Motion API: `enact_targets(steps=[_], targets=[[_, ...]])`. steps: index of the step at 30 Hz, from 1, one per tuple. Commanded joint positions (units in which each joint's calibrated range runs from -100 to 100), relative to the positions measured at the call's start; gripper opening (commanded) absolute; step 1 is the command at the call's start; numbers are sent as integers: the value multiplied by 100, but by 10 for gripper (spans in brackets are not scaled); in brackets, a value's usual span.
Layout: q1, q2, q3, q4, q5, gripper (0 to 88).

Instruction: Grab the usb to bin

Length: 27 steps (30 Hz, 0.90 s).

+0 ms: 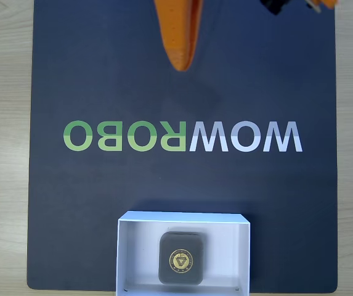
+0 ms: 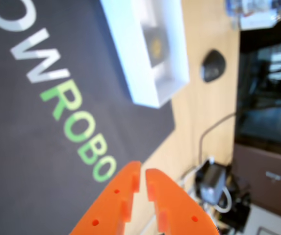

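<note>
usb (image 1: 182, 258) is lying flat inside the bin (image 1: 140, 223), gold emblem facing up, sitting roughly centred on the bin floor and not touching the walls. In the wrist view the bin (image 2: 130, 54) is showing at the top, blurred, with the usb (image 2: 155, 43) just a dark patch with a gold spot inside it. Bin is resting on the dark mat (image 1: 102, 80) at its near edge in the fixed view, below the WOWROBO lettering (image 1: 182, 136). Mat is lying on the light wood tabletop (image 1: 4, 123).

Tool (image 2: 143, 172) is hanging well apart from the bin, orange fingers nearly together with only a thin slit between the tips, gripping nothing. In the fixed view it is poking in from the top edge (image 1: 180, 61), above the lettering.

A dark mouse (image 2: 213, 64) and cabling (image 2: 214, 183) are sitting off the mat in the wrist view.
</note>
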Motion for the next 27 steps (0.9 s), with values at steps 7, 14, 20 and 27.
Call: enact_targets(steps=[7, 14, 20, 27], targets=[[66, -3700, 3905, -17, 526, 9], [32, -4929, 5107, 882, 600, 9], [58, -4921, 5468, 961, 573, 9], [-10, -4929, 5441, 1153, 552, 9]])
